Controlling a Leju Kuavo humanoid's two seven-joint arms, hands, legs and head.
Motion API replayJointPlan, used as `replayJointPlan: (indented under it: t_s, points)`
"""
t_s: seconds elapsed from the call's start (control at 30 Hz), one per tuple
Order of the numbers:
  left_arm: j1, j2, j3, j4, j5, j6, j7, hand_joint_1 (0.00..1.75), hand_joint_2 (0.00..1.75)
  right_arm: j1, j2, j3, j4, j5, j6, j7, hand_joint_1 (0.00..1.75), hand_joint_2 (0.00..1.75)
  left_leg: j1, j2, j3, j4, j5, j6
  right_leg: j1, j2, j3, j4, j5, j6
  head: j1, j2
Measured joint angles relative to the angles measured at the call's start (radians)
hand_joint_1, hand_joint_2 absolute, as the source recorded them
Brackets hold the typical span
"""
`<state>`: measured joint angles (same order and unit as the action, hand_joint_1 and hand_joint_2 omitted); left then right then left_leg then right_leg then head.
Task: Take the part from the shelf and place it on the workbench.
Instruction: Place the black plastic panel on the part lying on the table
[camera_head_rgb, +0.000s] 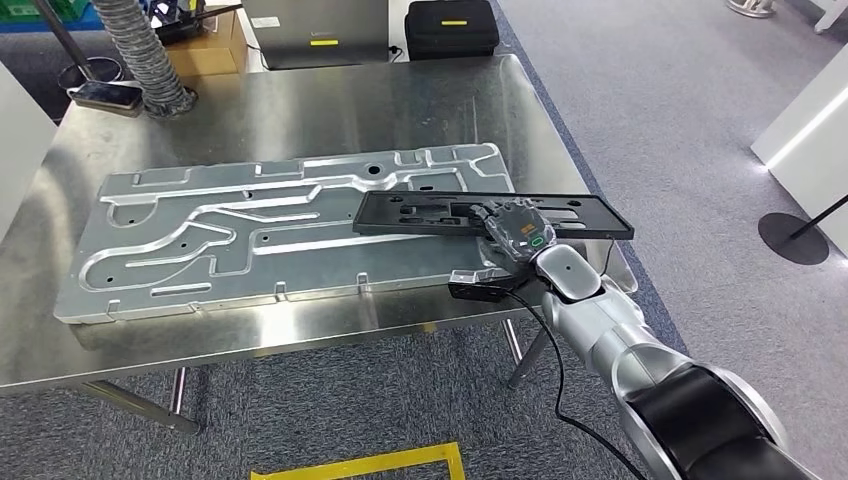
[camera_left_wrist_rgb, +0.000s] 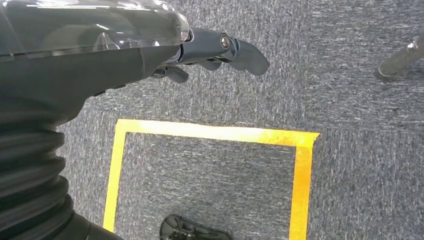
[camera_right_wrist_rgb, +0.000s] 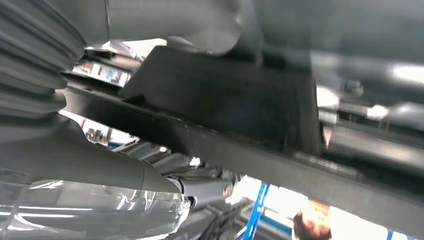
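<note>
The right hand (camera_head_rgb: 512, 232) holds the flat black part (camera_head_rgb: 440, 212), a long slotted plastic panel, by the middle of its near edge, with the fingers lying over its top face; in the right wrist view the part (camera_right_wrist_rgb: 225, 107) crosses close in front of the camera as a dark slab, and how the thumb sits beneath it cannot be made out. The part is over the right half of the steel workbench (camera_head_rgb: 300, 100), its left part lying across the right end of the large machined aluminium plate (camera_head_rgb: 250, 235) and its right end reaching out towards the bench's right edge. Whether it already rests on the plate or hangs just above it cannot be told from the head view. The step in hand looks like the set-down, and the task seems close to its end. To do it well, the part should come down level so that neither end tips, and the fingers should open only once its weight is plainly carried. Since the right end nears the bench edge, a slight shift inward before release would guard against it sliding off. The fingers should then lift straight up and clear so they do not drag the light panel. The left hand (camera_left_wrist_rgb: 220, 52) hangs over the grey carpet above a square of yellow floor tape (camera_left_wrist_rgb: 210, 132), fingers loosely curled and holding nothing.
</note>
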<state>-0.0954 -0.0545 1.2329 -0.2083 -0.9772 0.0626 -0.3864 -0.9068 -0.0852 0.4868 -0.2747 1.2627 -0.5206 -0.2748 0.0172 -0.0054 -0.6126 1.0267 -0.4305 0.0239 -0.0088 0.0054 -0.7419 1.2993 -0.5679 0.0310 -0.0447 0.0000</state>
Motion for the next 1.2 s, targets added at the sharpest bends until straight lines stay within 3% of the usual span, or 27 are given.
replayJointPlan:
  t_s: [0.03,0.07,0.17,0.2,0.3,0.37,0.47,0.5,0.53,0.57,0.67,0.73,0.8,0.87,0.9,1.0,1.03,1.07,1.1,1.17,1.2]
  points:
    - [0.000,0.000,0.000,0.000,0.001,0.000,0.000,0.00,1.75,0.003,0.000,-0.002,0.002,0.000,0.003,0.001,0.00,0.00,0.000,-0.001,0.001,0.000,0.000,0.000,0.000,0.000,-0.007,0.011,0.007,-0.001,0.000,0.000]
    - [0.001,0.001,0.000,0.000,0.002,0.000,0.000,0.00,1.75,0.004,0.000,-0.005,0.003,0.000,0.005,0.001,0.00,0.00,0.000,-0.002,0.002,0.000,0.000,0.000,0.000,0.000,0.006,-0.020,0.032,-0.004,0.000,0.000]
    - [-0.001,0.001,0.000,0.000,0.003,0.000,0.000,0.00,1.75,-0.001,0.000,-0.013,0.004,-0.004,0.005,0.001,0.00,0.00,-0.002,-0.003,0.006,0.001,-0.003,-0.005,0.006,0.000,0.103,-0.221,0.122,-0.021,0.000,0.000]
    - [-0.001,0.001,0.000,0.000,0.005,0.000,0.000,0.00,1.31,-0.003,0.000,-0.015,0.004,-0.006,0.005,0.000,0.00,0.00,-0.003,-0.003,0.006,0.000,-0.003,-0.010,0.009,-0.001,0.122,-0.262,0.132,-0.026,0.000,0.000]
    - [0.000,0.001,0.001,0.000,0.012,0.000,0.001,0.00,0.00,-0.004,0.000,-0.024,0.005,-0.020,0.002,-0.014,0.00,0.00,-0.003,-0.002,0.007,-0.003,-0.004,-0.026,0.012,-0.001,0.131,-0.284,0.134,-0.036,0.000,0.000]
    - [0.000,0.001,0.001,0.000,0.013,0.001,0.004,0.00,0.00,-0.005,0.002,-0.037,0.004,-0.047,-0.005,-0.042,0.00,0.00,-0.003,-0.001,-0.003,0.025,-0.027,-0.036,0.006,-0.003,0.137,-0.295,0.139,-0.047,0.000,0.000]
    - [0.000,0.003,0.002,0.000,0.013,0.006,0.011,0.00,0.00,-0.002,0.016,-0.075,0.003,-0.120,-0.021,-0.127,0.00,0.00,-0.002,-0.001,-0.077,0.195,-0.115,-0.045,0.005,-0.005,0.141,-0.300,0.141,-0.056,0.000,0.000]
    - [0.000,0.003,0.002,0.000,0.013,0.008,0.014,0.00,0.00,0.001,0.023,-0.091,0.002,-0.147,-0.028,-0.161,0.00,0.00,-0.002,-0.001,-0.102,0.247,-0.133,-0.048,0.005,-0.005,0.141,-0.299,0.140,-0.057,0.000,0.000]
    - [0.000,0.003,0.002,0.000,0.013,0.009,0.016,0.00,0.00,0.003,0.031,-0.108,-0.001,-0.178,-0.034,-0.203,0.00,0.00,-0.002,0.000,-0.113,0.269,-0.131,-0.050,0.006,-0.004,0.142,-0.298,0.139,-0.057,0.000,0.000]
    - [0.000,0.003,0.002,0.000,0.012,0.009,0.018,0.00,0.00,0.005,0.039,-0.126,-0.007,-0.219,-0.041,-0.251,0.00,0.00,-0.002,0.000,-0.106,0.252,-0.111,-0.050,0.006,-0.004,0.142,-0.296,0.138,-0.056,0.000,0.000]
    - [-0.002,0.004,0.002,0.000,0.011,0.012,0.019,0.00,0.00,0.012,0.067,-0.182,-0.061,-0.416,-0.052,-0.384,0.00,0.00,-0.003,0.001,-0.020,0.065,-0.018,-0.045,0.007,-0.002,0.142,-0.285,0.130,-0.049,0.000,0.000]
    - [-0.005,0.003,0.002,0.000,0.011,0.012,0.022,0.00,0.00,0.031,0.076,-0.182,-0.153,-0.619,-0.054,-0.413,0.00,0.00,-0.005,-0.001,0.009,0.002,-0.005,-0.036,0.011,-0.001,0.139,-0.279,0.126,-0.040,0.000,0.000]
    - [-0.005,0.002,0.002,0.000,0.012,0.011,0.027,0.00,0.00,0.060,0.068,-0.146,-0.289,-0.816,-0.056,-0.419,0.00,0.00,-0.006,-0.002,0.011,-0.002,-0.005,-0.025,0.012,-0.001,0.137,-0.279,0.125,-0.032,0.000,0.000]
    - [-0.006,0.000,0.003,0.000,0.016,0.008,0.030,0.00,0.00,0.095,0.047,-0.107,-0.453,-0.959,-0.052,-0.423,0.00,0.00,-0.003,-0.001,0.013,-0.009,-0.001,-0.014,0.010,-0.001,0.129,-0.259,0.107,-0.021,0.000,0.000]
    - [-0.008,0.000,0.004,0.000,0.020,0.005,0.031,0.00,0.00,0.117,0.034,-0.095,-0.542,-1.017,-0.045,-0.425,0.00,0.00,-0.001,0.000,0.014,-0.012,0.001,-0.009,0.008,-0.001,0.115,-0.227,0.084,-0.016,0.000,0.000]
    - [-0.009,-0.002,0.014,0.000,0.042,-0.016,0.031,0.00,0.00,0.217,-0.010,-0.095,-0.847,-1.111,-0.024,-0.428,0.00,0.00,0.000,-0.001,0.014,-0.013,0.000,-0.002,0.003,-0.002,0.028,-0.034,-0.012,-0.004,0.000,0.000]
    - [-0.007,-0.004,0.020,0.000,0.051,-0.026,0.030,0.00,0.00,0.257,-0.026,-0.105,-0.948,-1.112,-0.026,-0.429,0.00,0.00,0.000,-0.002,0.014,-0.013,-0.001,-0.001,0.002,-0.002,0.007,0.009,-0.022,-0.002,0.000,0.000]
    - [-0.004,-0.005,0.025,0.000,0.059,-0.035,0.029,0.00,0.00,0.293,-0.040,-0.120,-1.037,-1.098,-0.035,-0.429,0.00,0.00,0.000,-0.003,0.015,-0.012,-0.002,-0.001,0.001,-0.002,0.005,0.012,-0.011,-0.002,0.000,0.000]
    - [-0.002,-0.008,0.030,0.000,0.066,-0.043,0.027,0.00,0.00,0.324,-0.052,-0.137,-1.112,-1.074,-0.049,-0.429,0.00,0.00,0.000,-0.004,0.016,-0.012,-0.004,-0.002,0.001,-0.002,0.021,-0.026,0.019,-0.004,0.000,0.000]
    - [-0.002,-0.013,0.041,0.000,0.083,-0.061,0.022,0.00,0.00,0.386,-0.069,-0.189,-1.250,-0.972,-0.100,-0.427,0.00,0.00,-0.001,-0.005,0.020,-0.010,-0.008,-0.007,0.004,-0.005,0.091,-0.173,0.090,-0.012,0.000,0.000]
    - [-0.002,-0.016,0.047,0.000,0.093,-0.071,0.019,0.00,0.00,0.426,-0.073,-0.226,-1.304,-0.900,-0.125,-0.424,0.00,0.00,-0.002,-0.006,0.022,-0.010,-0.010,-0.011,0.008,-0.007,0.120,-0.235,0.111,-0.018,0.000,0.000]
